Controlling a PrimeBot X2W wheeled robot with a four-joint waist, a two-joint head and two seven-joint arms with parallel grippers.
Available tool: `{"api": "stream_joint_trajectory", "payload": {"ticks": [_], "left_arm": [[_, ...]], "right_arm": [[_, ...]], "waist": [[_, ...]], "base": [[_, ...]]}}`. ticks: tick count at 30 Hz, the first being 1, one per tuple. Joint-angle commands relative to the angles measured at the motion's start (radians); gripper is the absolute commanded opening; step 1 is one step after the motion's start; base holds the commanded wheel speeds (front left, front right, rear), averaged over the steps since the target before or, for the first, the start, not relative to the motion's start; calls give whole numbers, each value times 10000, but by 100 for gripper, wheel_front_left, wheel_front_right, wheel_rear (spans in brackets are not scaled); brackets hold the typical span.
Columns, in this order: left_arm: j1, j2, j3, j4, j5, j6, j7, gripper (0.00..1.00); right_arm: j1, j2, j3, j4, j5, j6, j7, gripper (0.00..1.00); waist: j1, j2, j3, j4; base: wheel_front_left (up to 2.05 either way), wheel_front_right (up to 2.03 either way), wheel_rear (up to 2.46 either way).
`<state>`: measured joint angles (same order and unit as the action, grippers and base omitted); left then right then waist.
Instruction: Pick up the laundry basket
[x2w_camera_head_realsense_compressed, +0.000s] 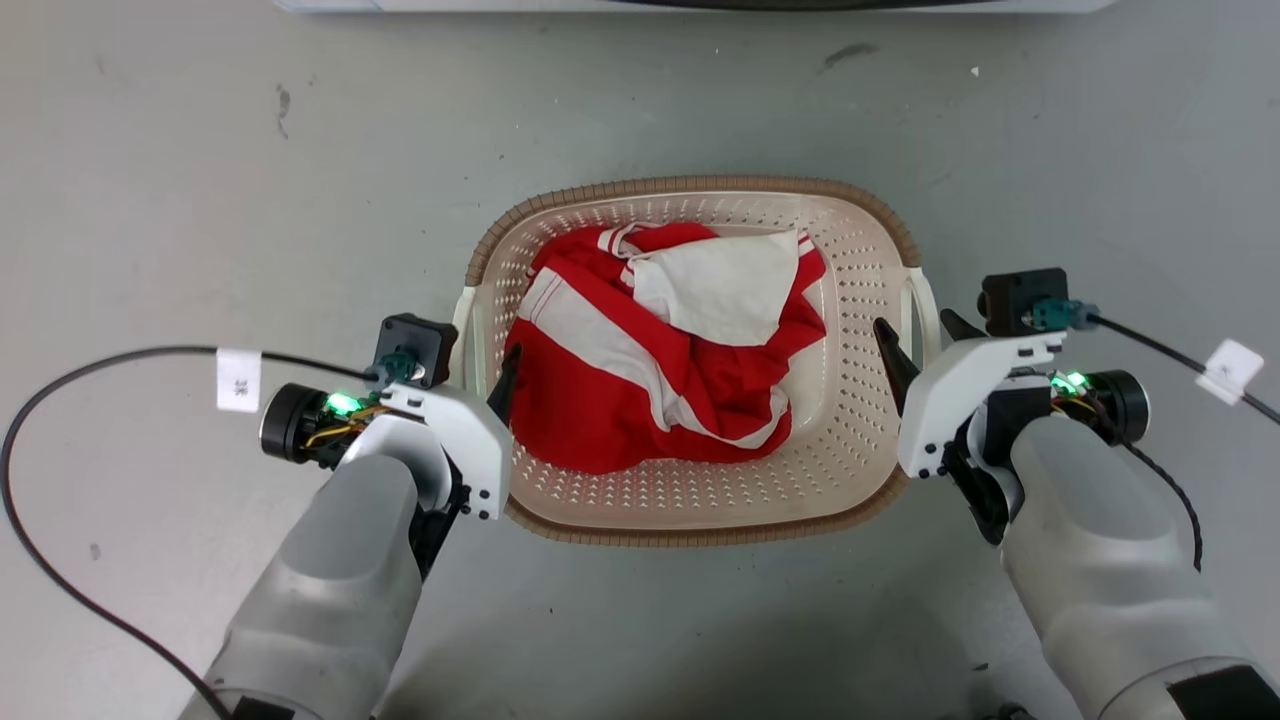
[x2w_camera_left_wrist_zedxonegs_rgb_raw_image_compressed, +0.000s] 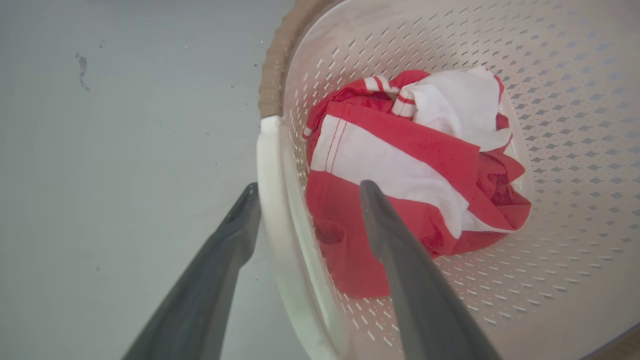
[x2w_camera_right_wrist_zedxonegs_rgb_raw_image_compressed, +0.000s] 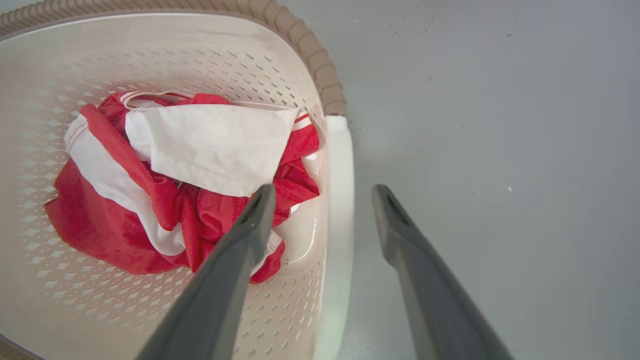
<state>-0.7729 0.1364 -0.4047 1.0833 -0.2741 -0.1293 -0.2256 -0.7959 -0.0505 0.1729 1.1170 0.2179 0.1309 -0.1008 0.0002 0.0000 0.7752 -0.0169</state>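
Nearest the camera: left forearm (x2w_camera_head_realsense_compressed: 340, 590) at lower left, right forearm (x2w_camera_head_realsense_compressed: 1110, 540) at lower right, both pale grey. Off the left wrist, a black cable (x2w_camera_head_realsense_compressed: 60, 400) with a white tag (x2w_camera_head_realsense_compressed: 238, 380), looping over the floor (x2w_camera_head_realsense_compressed: 200, 200). Off the right wrist, a second cable (x2w_camera_head_realsense_compressed: 1160, 345), tagged the same way.

Next, left pincer (x2w_camera_head_realsense_compressed: 485, 385), spread open and gripping nothing, astride the left handle (x2w_camera_head_realsense_compressed: 463, 325) of the laundry basket (x2w_camera_head_realsense_compressed: 700, 187). From the left wrist: one dark finger (x2w_camera_left_wrist_zedxonegs_rgb_raw_image_compressed: 212, 270) outside over bare floor, the other inside above the cloth, white handle bar (x2w_camera_left_wrist_zedxonegs_rgb_raw_image_compressed: 272, 200) between them. Outer finger very close to the bar; contact impossible to judge.

Right pincer (x2w_camera_head_realsense_compressed: 915, 325) likewise spread open and empty, astride the right handle (x2w_camera_head_realsense_compressed: 925, 300). From the right wrist: one finger inside the basket, the other outside over the floor, white bar (x2w_camera_right_wrist_zedxonegs_rgb_raw_image_compressed: 340, 165) between, a gap visible on either side.

Between the two arms, the laundry basket itself, upright on the grey floor, centred in the head view. Cream perforated walls, brown woven-look rim, white handles at left and right. Inside, a crumpled red-and-white cloth (x2w_camera_head_realsense_compressed: 620, 390) heaped on the bottom, its plain white part uppermost toward the far right.

Beyond the basket, bare floor with a few dark scuffs (x2w_camera_head_realsense_compressed: 283, 100). Farthest, along the top edge, a white strip (x2w_camera_head_realsense_compressed: 700, 5), too little in view to name.
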Motion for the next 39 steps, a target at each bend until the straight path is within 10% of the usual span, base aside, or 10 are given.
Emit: {"api": "stream_joint_trajectory", "payload": {"ticks": [1, 25, 26, 27, 28, 29, 39], "left_arm": [[-249, 88, -218, 151, -200, -8, 131, 100], [-1401, 625, -3103, 593, -2837, -10, 1324, 100], [-1376, 590, -3198, 594, -2989, -10, 1421, 53], [-1385, 593, -3283, 561, -3099, -10, 1458, 0], [-1402, 605, -3373, 525, -3211, -10, 1492, 0], [-1396, 607, -3504, 480, -3321, -10, 1525, 0], [-1151, 828, -4973, -51, -4218, -23, 1847, 0]], "right_arm": [[-252, 6, 126, 160, 103, -3, 120, 100], [-1740, 6, 853, 1554, 46, -3, 1344, 100], [-1717, 6, 903, 1569, 32, -3, 1397, 100], [-1694, 6, 939, 1589, 15, -3, 1434, 62], [-1699, 6, 954, 1597, 29, -3, 1453, 9], [-1712, 6, 976, 1599, -2, -3, 1431, 0], [-1473, 25, 1030, 1646, -288, 11, 1637, 0]], "waist": [[-2, 0, 117, 13], [-2, 0, 843, 121], [-2, 0, 855, 129], [-2, 0, 868, 136], [-2, 0, 882, 145], [-2, 0, 890, 157], [-2, 0, 332, 259]], "base": [[0, 0, 0], [0, 0, 0], [0, 0, 0], [0, 0, 0], [0, 0, 0], [0, 0, 0], [0, 0, 0]]}}
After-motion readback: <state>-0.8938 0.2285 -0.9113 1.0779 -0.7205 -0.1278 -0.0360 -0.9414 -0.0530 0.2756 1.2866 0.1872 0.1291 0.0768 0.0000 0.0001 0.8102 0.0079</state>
